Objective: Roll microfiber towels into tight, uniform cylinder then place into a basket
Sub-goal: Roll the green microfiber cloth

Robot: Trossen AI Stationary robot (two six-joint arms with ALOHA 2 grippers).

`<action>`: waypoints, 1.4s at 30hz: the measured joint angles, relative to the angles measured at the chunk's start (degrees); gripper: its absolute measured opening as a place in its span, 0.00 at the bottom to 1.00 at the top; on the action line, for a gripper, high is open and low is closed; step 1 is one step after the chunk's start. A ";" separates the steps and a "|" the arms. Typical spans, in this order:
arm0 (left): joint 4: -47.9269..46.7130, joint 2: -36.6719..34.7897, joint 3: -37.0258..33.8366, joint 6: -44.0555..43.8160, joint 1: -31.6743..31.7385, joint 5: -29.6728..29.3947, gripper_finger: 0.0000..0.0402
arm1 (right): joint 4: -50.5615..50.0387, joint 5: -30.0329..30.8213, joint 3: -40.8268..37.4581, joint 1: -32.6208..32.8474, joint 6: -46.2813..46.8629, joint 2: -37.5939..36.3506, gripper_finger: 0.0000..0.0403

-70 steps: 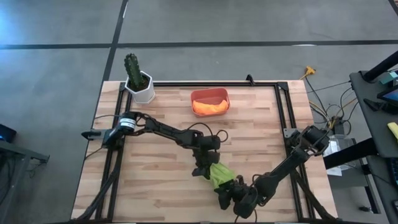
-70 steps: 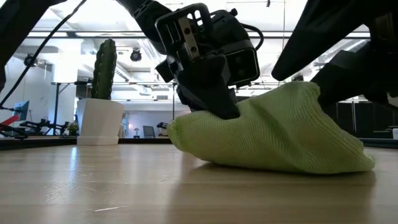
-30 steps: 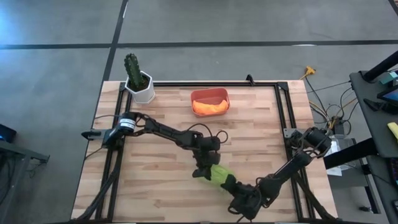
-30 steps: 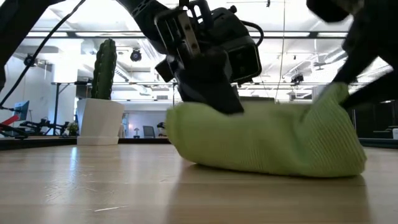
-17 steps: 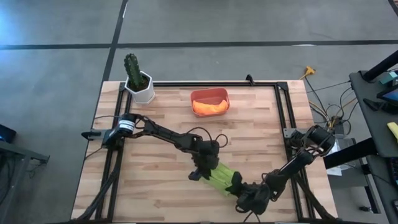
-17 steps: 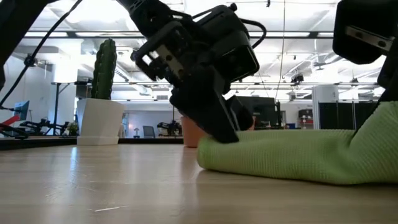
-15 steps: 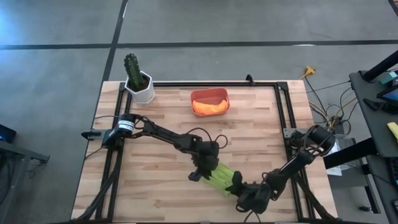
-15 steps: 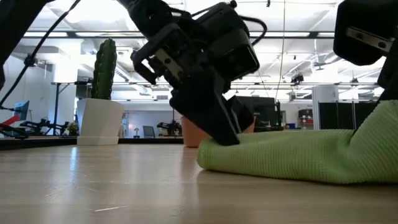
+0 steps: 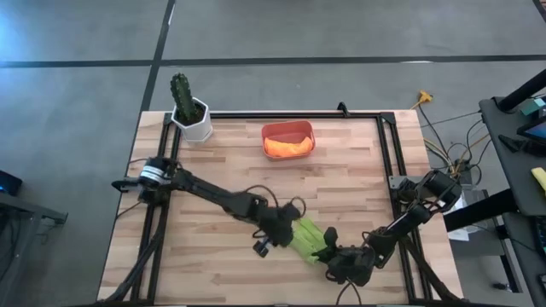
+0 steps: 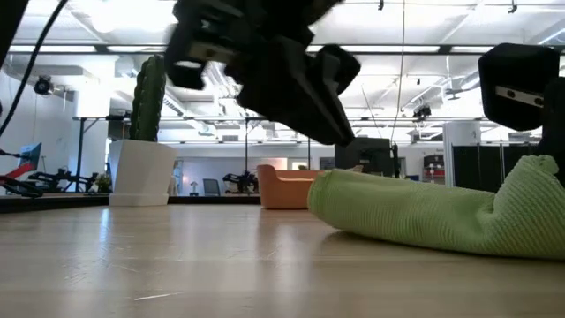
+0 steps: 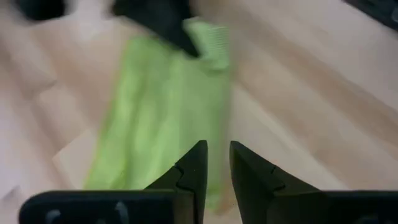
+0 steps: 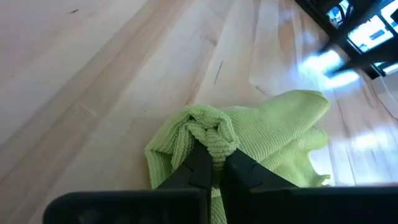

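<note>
In the high view we see the lime green towel (image 9: 308,236) lying as a short roll on the wooden table (image 9: 358,170), near the front edge. The left gripper (image 9: 275,240) stands at the roll's left end, and the right gripper (image 9: 334,257) is at its right end. The salmon-red basket (image 9: 288,139) is well apart, at the back of the table, with the orange towel (image 9: 287,147) inside it. A white pot with a cactus (image 9: 191,109) stands at the back left corner.

In the low view the green towel (image 10: 415,215) lies flat on the table, with the left gripper just above its left end.

In the left wrist view the fingers (image 11: 249,180) stand a narrow gap apart over the green towel (image 11: 155,124), and they hold nothing.

In the right wrist view the fingers (image 12: 199,163) are closed and pinch a bunched fold of the green towel (image 12: 261,137).
</note>
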 joint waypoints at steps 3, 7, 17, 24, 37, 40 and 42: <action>1.29 1.74 0.00 3.12 -2.54 -0.80 0.13 | 0.11 0.02 0.00 0.00 -0.17 0.00 0.02; 1.44 3.77 -0.04 8.50 -5.18 -7.78 0.13 | 0.07 0.11 -0.09 0.00 1.00 0.00 0.02; 0.45 3.97 -0.04 22.59 -5.85 -17.72 0.19 | 0.09 1.64 -0.17 1.03 2.61 -0.15 0.02; 4.47 3.22 0.04 26.50 -5.55 -20.25 0.42 | -0.02 2.45 -0.24 1.06 4.56 -0.13 0.02; 10.97 9.55 0.15 29.56 -3.34 -15.47 0.59 | 1.39 5.99 -0.28 1.33 5.08 -0.91 0.02; 12.03 9.43 0.01 29.27 -3.05 -16.47 0.59 | 1.92 5.99 -0.35 1.36 4.77 -0.98 0.02; 13.42 9.46 -0.04 29.16 -2.71 -16.45 0.59 | 2.05 6.01 -0.35 1.61 4.76 -0.98 0.02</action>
